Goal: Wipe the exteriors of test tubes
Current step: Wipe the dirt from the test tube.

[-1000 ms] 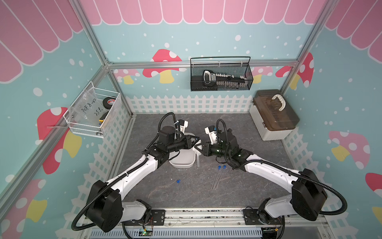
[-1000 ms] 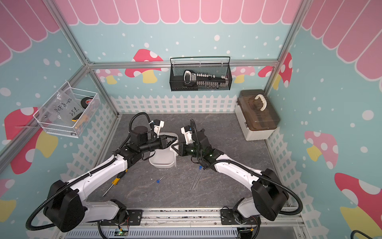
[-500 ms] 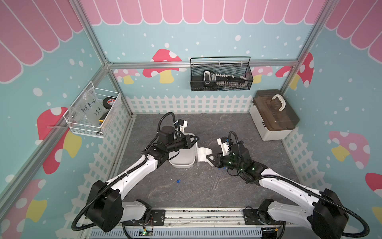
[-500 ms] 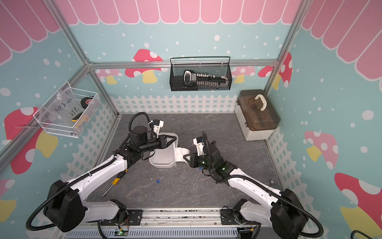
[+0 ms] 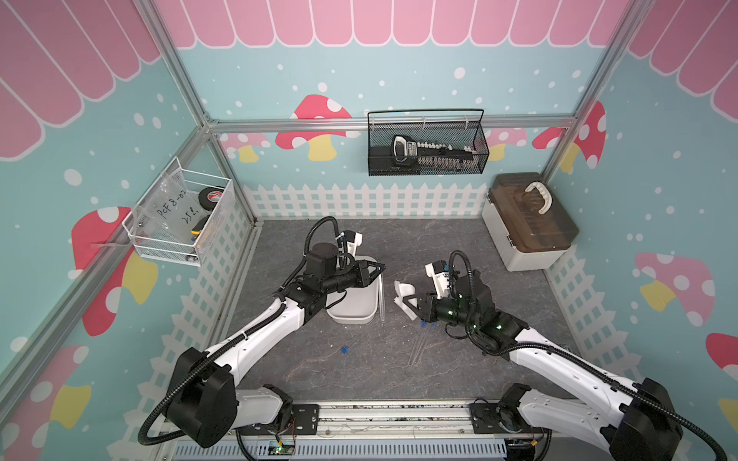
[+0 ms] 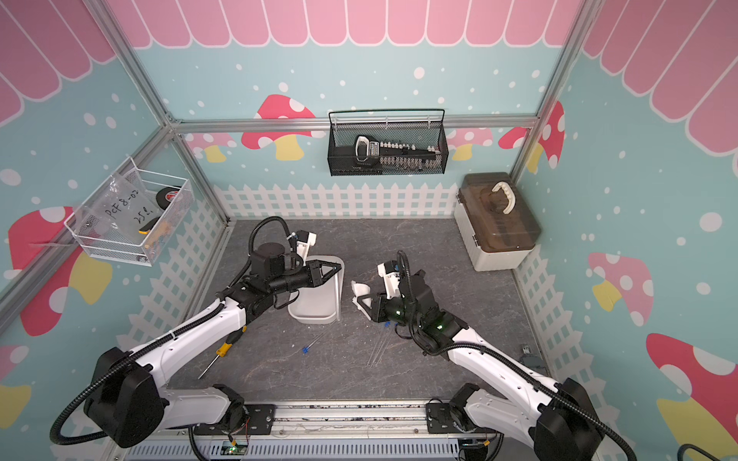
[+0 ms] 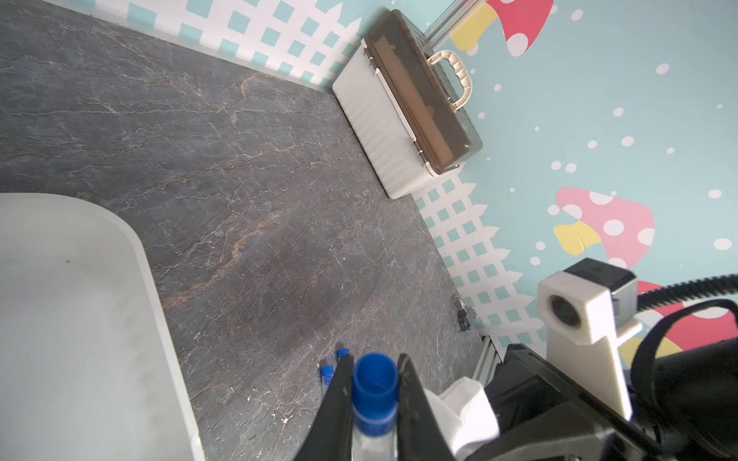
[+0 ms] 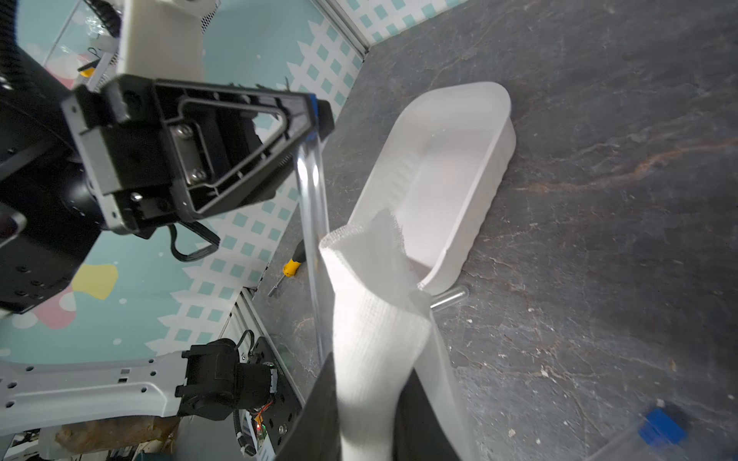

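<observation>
My left gripper (image 5: 379,268) (image 7: 374,395) is shut on the blue cap (image 7: 374,383) of one test tube (image 5: 381,297) (image 8: 313,199). The clear tube hangs upright beside the right wall of the white tray (image 5: 353,317) (image 6: 315,317). My right gripper (image 5: 419,309) (image 8: 363,419) is shut on the white cloth (image 5: 404,297) (image 8: 371,319), which stands up just right of the hanging tube; whether they touch I cannot tell. Two more test tubes (image 5: 419,343) (image 6: 379,343) lie on the table below my right gripper, and a third (image 5: 345,350) (image 6: 315,343) lies in front of the tray.
A white box with a brown lid (image 5: 527,235) (image 7: 407,107) stands at the back right. A yellow-handled screwdriver (image 6: 227,345) lies front left. A black wire basket (image 5: 427,147) hangs on the back wall and a white one (image 5: 179,219) on the left wall.
My right gripper with the cloth has drawn away from the left gripper, to the right and toward the front. The left gripper has held the tube nearly still.
</observation>
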